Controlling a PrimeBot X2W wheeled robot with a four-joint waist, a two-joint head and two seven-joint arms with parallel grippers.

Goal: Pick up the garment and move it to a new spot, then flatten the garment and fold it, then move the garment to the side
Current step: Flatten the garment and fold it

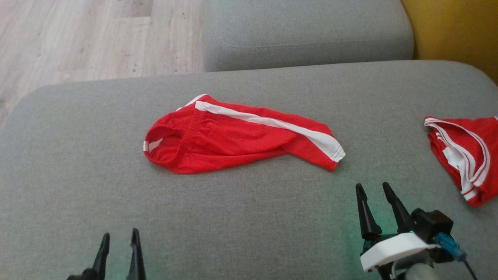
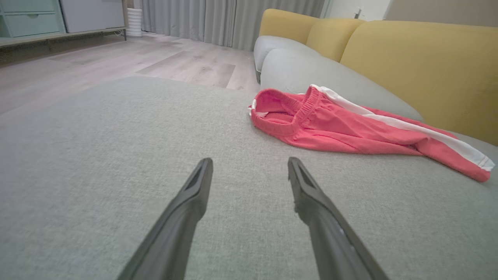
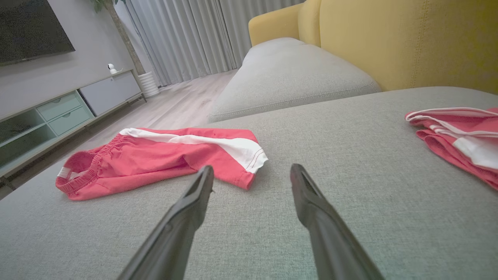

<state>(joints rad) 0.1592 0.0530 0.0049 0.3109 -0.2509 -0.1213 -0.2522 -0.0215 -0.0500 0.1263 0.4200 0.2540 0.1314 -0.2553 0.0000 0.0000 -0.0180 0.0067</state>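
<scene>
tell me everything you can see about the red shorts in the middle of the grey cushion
The red shorts look like thin knit sports fabric, with a gathered elastic waistband gaping open toward the robot's left and a broad white stripe running along the far edge to the leg hem. They lie loosely flat and slightly rumpled, lengthwise across the grey cushion, touching nothing else.

Grey sofa seat [image 1: 249, 217], yellow backrest [image 3: 408, 42], pale wood floor [image 1: 78, 39], grey curtains [image 3: 183, 39], low cabinet [image 3: 58, 112] along wall.
</scene>
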